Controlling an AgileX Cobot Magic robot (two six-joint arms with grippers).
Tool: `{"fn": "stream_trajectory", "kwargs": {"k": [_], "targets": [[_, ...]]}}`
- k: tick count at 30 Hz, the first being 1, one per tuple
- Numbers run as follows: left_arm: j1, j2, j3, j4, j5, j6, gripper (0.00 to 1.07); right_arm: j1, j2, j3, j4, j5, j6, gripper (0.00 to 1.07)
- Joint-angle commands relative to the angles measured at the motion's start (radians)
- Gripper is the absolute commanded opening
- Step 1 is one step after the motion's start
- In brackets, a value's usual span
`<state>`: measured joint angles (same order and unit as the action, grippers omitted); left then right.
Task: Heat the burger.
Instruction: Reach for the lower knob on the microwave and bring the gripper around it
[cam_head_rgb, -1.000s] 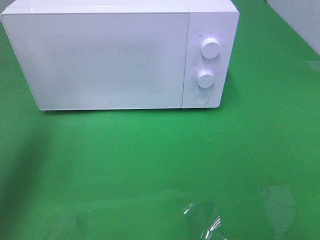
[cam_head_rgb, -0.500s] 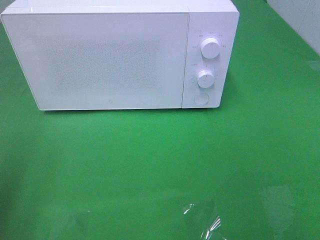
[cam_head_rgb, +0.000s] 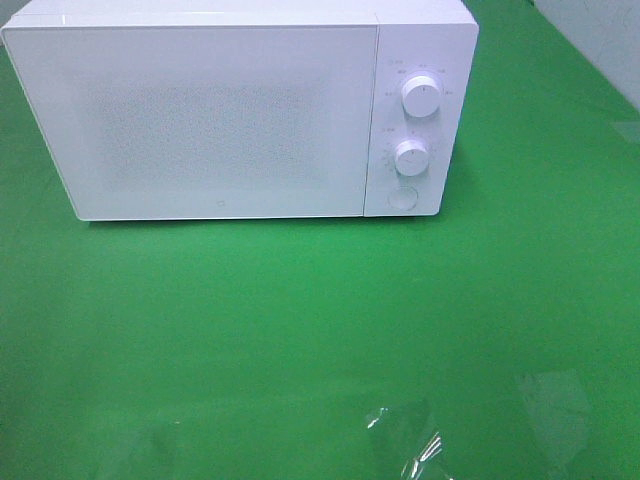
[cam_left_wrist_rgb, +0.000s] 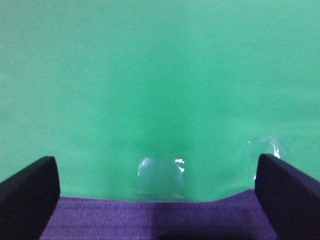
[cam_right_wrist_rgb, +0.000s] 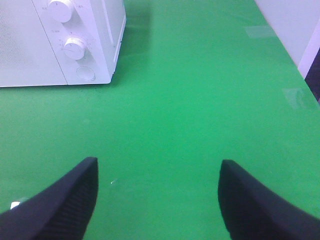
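The burger is out of view in every frame. A white microwave (cam_head_rgb: 220, 110) stands at the back of the green table (cam_head_rgb: 300, 320) with its door shut; two round knobs (cam_head_rgb: 421, 97) and a round button (cam_head_rgb: 402, 198) sit on its right panel. Neither arm shows in the high view. In the left wrist view my left gripper (cam_left_wrist_rgb: 156, 165) hangs open over bare green cloth, nothing between its dark fingers (cam_left_wrist_rgb: 30, 195). My right gripper (cam_right_wrist_rgb: 159, 167) is open and empty too, facing the microwave's knob panel (cam_right_wrist_rgb: 75, 47) from some distance.
Clear tape patches (cam_head_rgb: 405, 445) shine near the table's front edge, another at the front right (cam_head_rgb: 555, 400). A purple strip (cam_left_wrist_rgb: 160, 220) lies under the left gripper. A pale wall (cam_right_wrist_rgb: 295, 30) bounds the table's right side.
A dark shadow over the table's front left has faded away. The microwave and both grippers' openings look the same.
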<state>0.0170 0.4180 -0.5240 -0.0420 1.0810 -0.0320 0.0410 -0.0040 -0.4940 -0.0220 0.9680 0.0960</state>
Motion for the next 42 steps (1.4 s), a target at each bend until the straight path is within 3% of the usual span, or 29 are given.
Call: {"fn": "stream_trajectory", "kwargs": {"k": [1,15,42], "targets": [[0.002,-0.113,0.006,-0.007,-0.012,-0.001,0.99,-0.002,-0.026,0.004,0.001,-0.007,-0.005,0.66],[0.002,-0.452,0.006,-0.017,-0.013,-0.001,0.99,-0.002,-0.026,0.004,0.001,-0.007,-0.005,0.66],[0.002,-0.439,0.007,-0.017,-0.015,-0.001,0.99,-0.002,-0.022,0.004,0.001,-0.007,-0.005,0.66]]}}
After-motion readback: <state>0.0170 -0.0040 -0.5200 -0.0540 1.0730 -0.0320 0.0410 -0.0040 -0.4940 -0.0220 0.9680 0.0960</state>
